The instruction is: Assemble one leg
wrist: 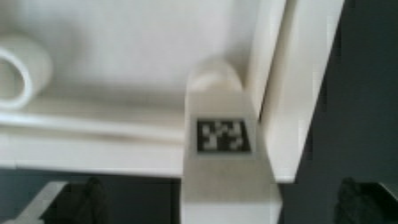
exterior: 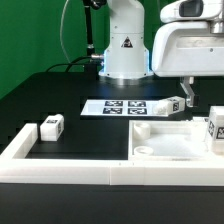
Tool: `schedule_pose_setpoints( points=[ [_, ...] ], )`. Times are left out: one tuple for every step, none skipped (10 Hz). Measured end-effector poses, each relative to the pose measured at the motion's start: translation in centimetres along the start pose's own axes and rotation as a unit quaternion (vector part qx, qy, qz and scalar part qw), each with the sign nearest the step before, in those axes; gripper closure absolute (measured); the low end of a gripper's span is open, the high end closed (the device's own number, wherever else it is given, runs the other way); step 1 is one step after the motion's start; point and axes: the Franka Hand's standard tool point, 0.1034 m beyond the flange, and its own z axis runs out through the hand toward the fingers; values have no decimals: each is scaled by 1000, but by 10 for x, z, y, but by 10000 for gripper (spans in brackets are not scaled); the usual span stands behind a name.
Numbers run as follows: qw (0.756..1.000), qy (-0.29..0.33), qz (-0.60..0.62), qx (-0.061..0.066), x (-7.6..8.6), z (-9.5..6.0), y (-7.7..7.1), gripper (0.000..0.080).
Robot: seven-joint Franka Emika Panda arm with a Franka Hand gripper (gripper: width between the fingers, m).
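White plastic parts sit on a black table [exterior: 40,95] in front of a green backdrop. In the exterior view the white arm's wrist housing fills the upper part of the exterior view's right, and below it the gripper [exterior: 184,101] hangs above a leg [exterior: 175,106], a small white block with a black-and-white tag, which stands upright at the view's right edge, in the corner of the large flat panel [exterior: 165,143]. The wrist view shows this leg [wrist: 222,135] as a tall white piece with one tag on its face, standing upright in the panel's corner, with a round hole [wrist: 18,70] of the panel off to one side. The dark fingertips [wrist: 68,198] appear only at the picture's border, set wide on either side of the leg and seemingly not pressing it, so the hand looks fully spread and empty, though the blur leaves contact uncertain. The marker board [exterior: 125,106] lies flat behind the panel. A second leg [exterior: 52,126] rests well apart toward the exterior view's left, inside the white rim [exterior: 60,170] of the work area. A third leg [exterior: 216,128] rests tilted at the panel's back edge.
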Motion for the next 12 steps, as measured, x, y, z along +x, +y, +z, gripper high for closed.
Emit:
schedule_pose_setpoints(
  points=[
    [999, -33, 1, -1, 1, 0, 1, 151],
    [999, -33, 2, -2, 6, 3, 2, 151],
    [999, -34, 3, -2, 6, 5, 2, 151],
    [999, -36, 4, -2, 6, 7, 1, 151],
    [999, -35, 3, -2, 7, 8, 0, 151],
    [999, -35, 3, -3, 7, 12, 0, 151],
    [999, -35, 3, -4, 7, 17, 0, 151],
    [999, -34, 0, -4, 7, 16, -1, 151],
    [999, -33, -1, -4, 8, 15, -1, 282],
    [999, -33, 0, -4, 7, 15, -1, 415],
    [999, -34, 0, -4, 7, 16, 0, 415],
    [999, -34, 0, -4, 7, 16, 0, 514]
  ],
)
